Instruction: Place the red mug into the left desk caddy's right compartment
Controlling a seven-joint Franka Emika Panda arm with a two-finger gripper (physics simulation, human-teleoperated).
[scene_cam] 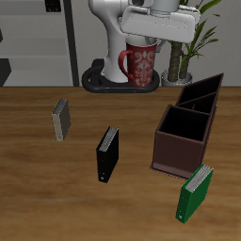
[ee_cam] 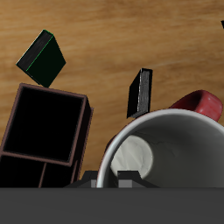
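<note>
The red mug (scene_cam: pixel 141 64), dark red with a pale floral pattern, hangs high above the table's back, close to the robot's base. My gripper (scene_cam: pixel 149 40) is shut on its rim from above. In the wrist view the mug's whitish inside (ee_cam: pixel 162 153) and red handle (ee_cam: pixel 206 105) fill the frame just past my gripper (ee_cam: pixel 131 179). The left desk caddy (scene_cam: pixel 184 139), a reddish-brown multi-well box, stands on the table nearer the front edge than the mug and well below it. It also shows in the wrist view (ee_cam: pixel 80 131), beside the mug. I cannot tell which well is the right compartment.
The darker, blackish wells behind are the rear part of the brown caddy. A green book (scene_cam: pixel 196 193) stands in front of the brown caddy, near the table's front edge. A black book (scene_cam: pixel 108 153) and a grey book (scene_cam: pixel 61 120) stand mid-table. A potted plant (scene_cam: pixel 179 56) is beside the mug.
</note>
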